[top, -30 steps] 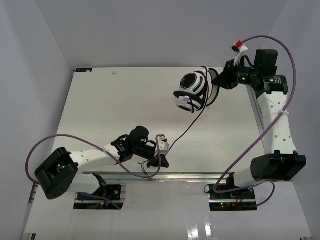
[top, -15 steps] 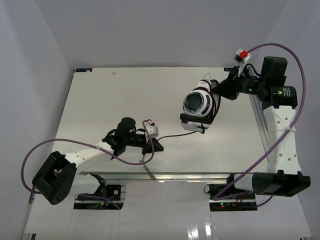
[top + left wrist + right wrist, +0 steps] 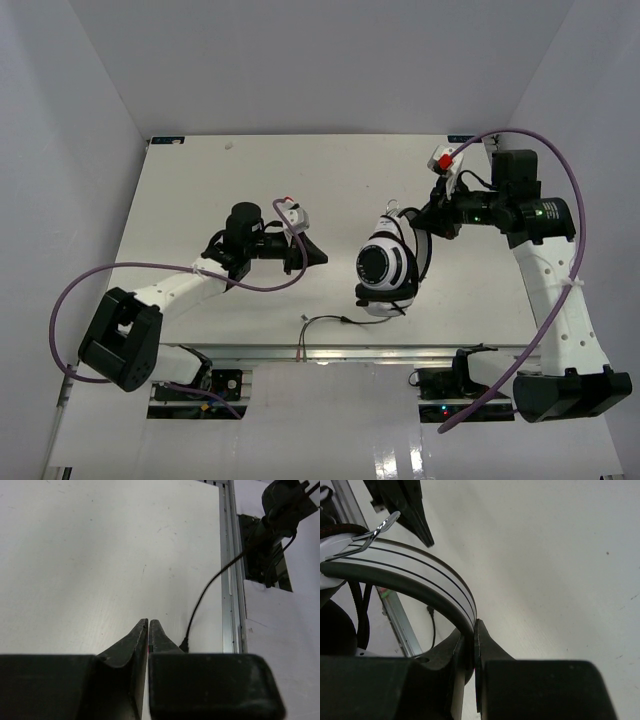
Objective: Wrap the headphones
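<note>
The headphones (image 3: pixel 385 272) hang from my right gripper (image 3: pixel 428 222), over the near middle of the table. In the right wrist view the gripper (image 3: pixel 474 625) is shut on the white, black-striped headband (image 3: pixel 420 565). The thin black cable (image 3: pixel 345 319) lies loose on the table near the front edge, below the earcups. My left gripper (image 3: pixel 320 256) is left of the headphones, pointing at them, shut with nothing seen between its fingers. In the left wrist view its tips (image 3: pixel 148 622) are closed, and the cable (image 3: pixel 202 597) runs on the table to their right.
The metal rail (image 3: pixel 330 352) runs along the table's front edge and also shows in the left wrist view (image 3: pixel 230 580). Purple arm cables loop beside both arms. White walls enclose the table at the left, back and right.
My right arm has swung the headphones from the back right towards the near middle. My left gripper has moved from the front edge towards the middle. The cable no longer stretches to it.
</note>
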